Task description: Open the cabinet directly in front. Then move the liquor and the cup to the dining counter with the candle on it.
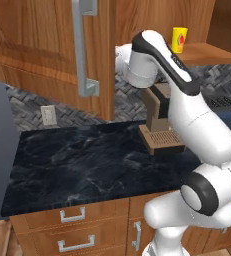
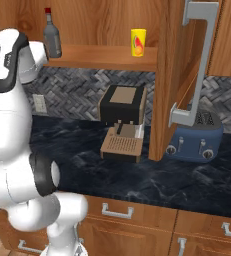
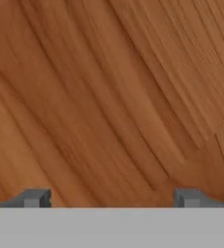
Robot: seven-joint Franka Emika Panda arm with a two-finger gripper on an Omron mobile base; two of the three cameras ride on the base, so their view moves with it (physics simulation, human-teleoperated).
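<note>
I see the cabinet (image 2: 167, 75) doors open, the liquor (image 2: 51, 35) and cup (image 2: 138, 42) on its shelf; my fingers (image 3: 35, 197) stand apart, facing wood.

cabinet (image 2: 164, 75): medium-brown wood, visible grain, satin
handle (image 2: 194, 70): brushed silver metal, on the cabinet door
counter (image 1: 82, 165): glossy black marble, white veins, below the cabinet
backsplash (image 2: 82, 92): grey herringbone tile, matt, under the cabinet
cup (image 2: 138, 42): smooth yellow plastic, on the cabinet shelf
</note>
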